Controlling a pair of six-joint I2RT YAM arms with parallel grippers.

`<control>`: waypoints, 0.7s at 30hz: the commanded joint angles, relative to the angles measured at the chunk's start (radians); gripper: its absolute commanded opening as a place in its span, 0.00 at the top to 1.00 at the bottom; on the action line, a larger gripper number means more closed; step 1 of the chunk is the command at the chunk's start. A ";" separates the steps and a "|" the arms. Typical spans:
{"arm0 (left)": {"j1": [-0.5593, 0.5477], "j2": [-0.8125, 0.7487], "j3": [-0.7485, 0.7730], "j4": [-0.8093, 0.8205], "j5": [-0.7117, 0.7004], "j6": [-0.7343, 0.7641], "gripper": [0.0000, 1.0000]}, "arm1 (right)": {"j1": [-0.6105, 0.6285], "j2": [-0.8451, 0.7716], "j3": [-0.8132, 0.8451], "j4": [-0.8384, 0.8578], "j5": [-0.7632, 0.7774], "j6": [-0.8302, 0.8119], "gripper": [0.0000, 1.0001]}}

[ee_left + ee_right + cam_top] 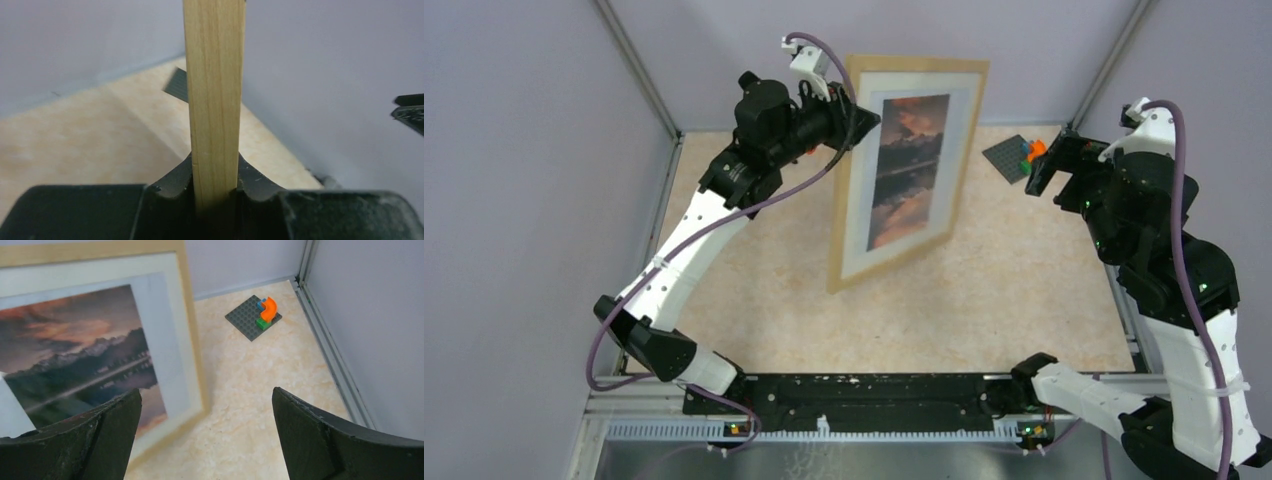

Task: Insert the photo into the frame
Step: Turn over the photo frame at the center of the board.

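Top external view: the frame (838,215) is held upright in the air above the middle of the tabletop (1024,290). The photo (909,170) shows inside it, bordered by a white mat (858,200). The left hand (856,118) is clamped on the frame's left wooden strip near the top. The left wrist view shows that strip pinched between both fingers (175,180). The right hand (1042,165) hangs to the right of the frame, apart from it, fingers spread wide and holding nothing. A grey baseplate with coloured bricks (1016,155) lies near the back right corner.
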 commanded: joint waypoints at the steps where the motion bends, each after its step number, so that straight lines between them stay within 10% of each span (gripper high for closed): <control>1: 0.094 -0.050 -0.166 0.490 0.364 -0.521 1.00 | -0.005 -0.008 -0.004 0.006 -0.005 0.005 0.01; 14: 0.462 -0.125 -0.770 0.813 0.590 -0.950 1.00 | -0.005 -0.020 -0.105 0.006 -0.058 0.027 0.01; 21: 0.717 -0.027 -0.942 0.728 0.877 -0.774 1.00 | -0.004 -0.012 -0.194 0.068 -0.110 0.021 0.01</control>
